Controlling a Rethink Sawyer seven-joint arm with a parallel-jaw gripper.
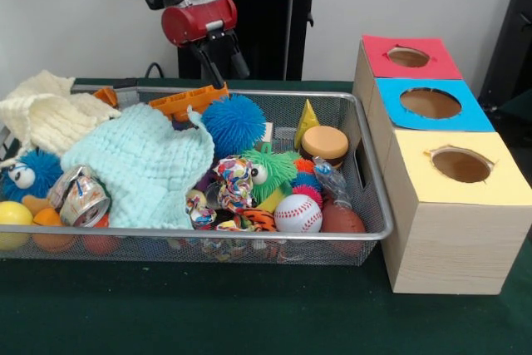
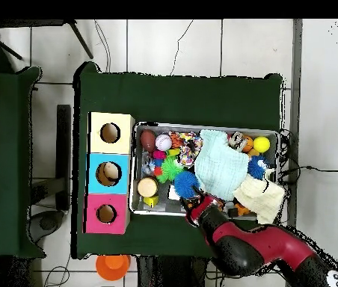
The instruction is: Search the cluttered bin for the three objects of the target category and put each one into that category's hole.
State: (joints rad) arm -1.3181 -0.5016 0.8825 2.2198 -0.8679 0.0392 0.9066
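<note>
Our gripper (image 1: pixel 226 69), fingers fully open and empty, hangs over the bin's (image 1: pixel 366 164) far rim beside the blue spiky ball (image 1: pixel 233 123), which we judge light and squashy, best pinched across its middle.

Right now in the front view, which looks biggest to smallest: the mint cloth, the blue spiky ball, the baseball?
1. Mint cloth, clearly largest.
2. Blue spiky ball.
3. Baseball, smallest, although it sits nearer the camera.
</note>
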